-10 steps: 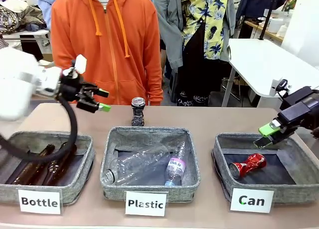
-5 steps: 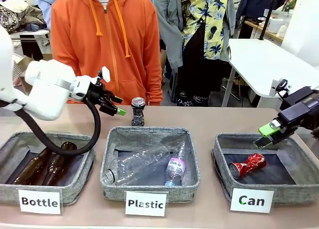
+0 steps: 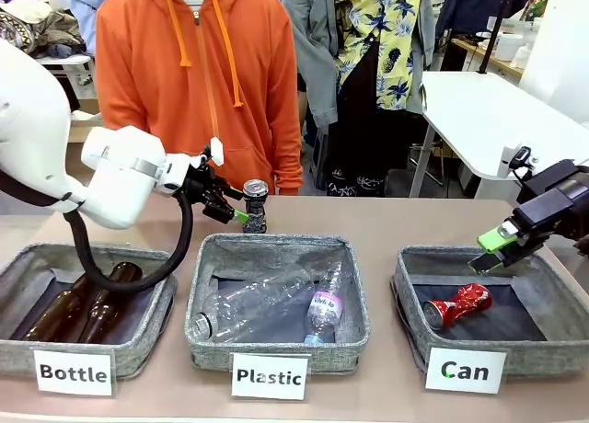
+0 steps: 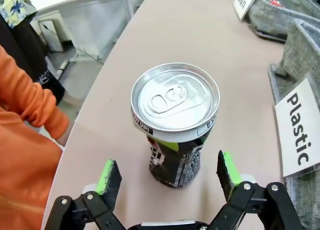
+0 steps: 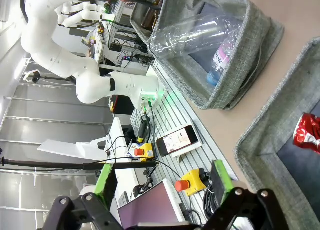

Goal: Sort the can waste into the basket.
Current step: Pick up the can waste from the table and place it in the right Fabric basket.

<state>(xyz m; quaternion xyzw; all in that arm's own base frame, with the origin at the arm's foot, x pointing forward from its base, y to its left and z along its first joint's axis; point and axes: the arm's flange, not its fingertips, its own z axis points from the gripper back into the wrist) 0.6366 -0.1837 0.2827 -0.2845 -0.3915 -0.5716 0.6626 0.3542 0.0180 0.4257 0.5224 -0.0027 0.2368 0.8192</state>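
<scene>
Currently, the left pincer [image 3: 241, 211] is held wide open at the far side of the worktop [image 3: 414, 225], just to the left of the black can [image 3: 255, 207], and nothing is gripped by it. In the left wrist view, the black can [image 4: 175, 97] is seen upright, its silver top and pull tab uppermost. It is framed by the spread green pads [image 4: 109, 174] of the left pincer [image 4: 168, 170], and a clear gap is left on each side. The can is set behind the grey basket labelled "Plastic" [image 3: 207, 340], in which clear plastic bottles [image 3: 267, 303] are laid. A person in an orange hoodie [image 3: 198, 83] is stood just beyond the can.

The red can [image 3: 458, 305] is laid on its side inside the basket labelled "Can" [image 3: 405, 303], on the dark lining. The right pincer [image 3: 488, 253] is held above the far rim of that basket, its jaws parted and nothing held. In the right wrist view, the right pincer [image 5: 162, 179] is shown well open, with part of the red can [image 5: 307, 132] inside the grey basket [image 5: 270, 140] at the picture's right edge.

Brown glass bottles [image 3: 83, 303] are laid in the basket labelled "Bottle" [image 3: 156, 322] at the left.
</scene>
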